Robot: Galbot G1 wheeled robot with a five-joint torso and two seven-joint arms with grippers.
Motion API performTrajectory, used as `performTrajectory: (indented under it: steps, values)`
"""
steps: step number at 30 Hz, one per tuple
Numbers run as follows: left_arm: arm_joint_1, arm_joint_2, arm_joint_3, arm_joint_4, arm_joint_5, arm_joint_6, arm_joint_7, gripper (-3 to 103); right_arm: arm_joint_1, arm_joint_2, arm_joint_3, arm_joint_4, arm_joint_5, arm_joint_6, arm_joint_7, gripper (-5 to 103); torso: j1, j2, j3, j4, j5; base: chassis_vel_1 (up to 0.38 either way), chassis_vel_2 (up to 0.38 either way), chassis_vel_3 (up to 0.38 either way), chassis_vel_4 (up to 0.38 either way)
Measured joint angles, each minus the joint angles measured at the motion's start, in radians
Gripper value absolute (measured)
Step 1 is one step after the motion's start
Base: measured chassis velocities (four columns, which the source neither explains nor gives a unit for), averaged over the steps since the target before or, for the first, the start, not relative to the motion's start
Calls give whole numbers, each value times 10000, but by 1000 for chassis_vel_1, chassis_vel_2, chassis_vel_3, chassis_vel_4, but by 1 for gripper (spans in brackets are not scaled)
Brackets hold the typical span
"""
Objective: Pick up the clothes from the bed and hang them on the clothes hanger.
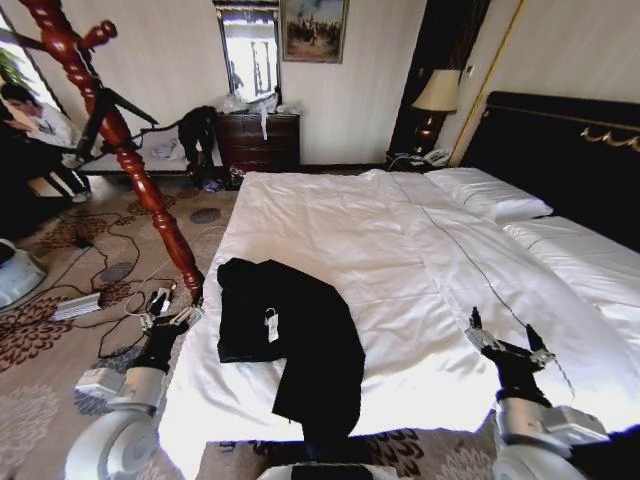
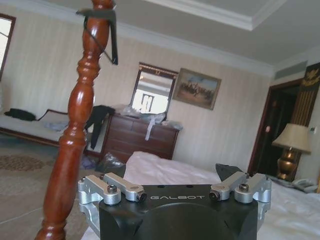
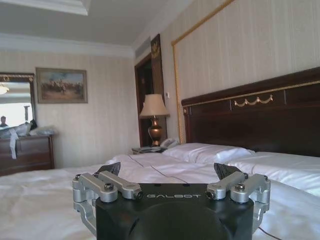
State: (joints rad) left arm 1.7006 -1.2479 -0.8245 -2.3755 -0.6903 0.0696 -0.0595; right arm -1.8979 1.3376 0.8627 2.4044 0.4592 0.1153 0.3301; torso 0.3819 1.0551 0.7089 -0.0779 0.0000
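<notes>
The black coat (image 1: 300,345) lies crumpled on the near left part of the white bed (image 1: 400,250), its small white tag (image 1: 270,325) facing up. The reddish-brown coat stand (image 1: 125,150) rises from the carpet just left of the bed. My left gripper (image 1: 172,308) hovers open at the bed's left edge, between the stand's base and the coat, touching neither. In the left wrist view the left gripper (image 2: 167,172) faces past the stand's post (image 2: 75,130). My right gripper (image 1: 505,335) is open and empty over the duvet to the right of the coat; the right wrist view shows the right gripper (image 3: 166,170) low over the bed (image 3: 40,200).
Cables and power strips (image 1: 75,305) litter the carpet left of the bed. A black clothes hanger hangs on the coat stand. A dark dresser (image 1: 258,140) and a lamp (image 1: 435,95) line the far wall. Pillows (image 1: 490,195) lie against the black headboard (image 3: 250,120).
</notes>
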Motion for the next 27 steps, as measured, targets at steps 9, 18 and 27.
performTrajectory:
  steps: [9,18,27]
  values:
    - [133,11,-101,-296,29,92,97,100,-24,-74,127,572,324,518,-757,100,-1,1,-1,1,-4,0,0,0,0]
    - [412,-136,-138,-132,368,-94,51,100,-42,-7,150,128,-80,385,-283,100,0,1,-1,0,-1,0,0,0,0]
    - [780,-223,-302,-538,388,-171,48,100,-99,-47,44,252,-13,351,-259,100,-1,1,-1,0,0,0,0,0,0]
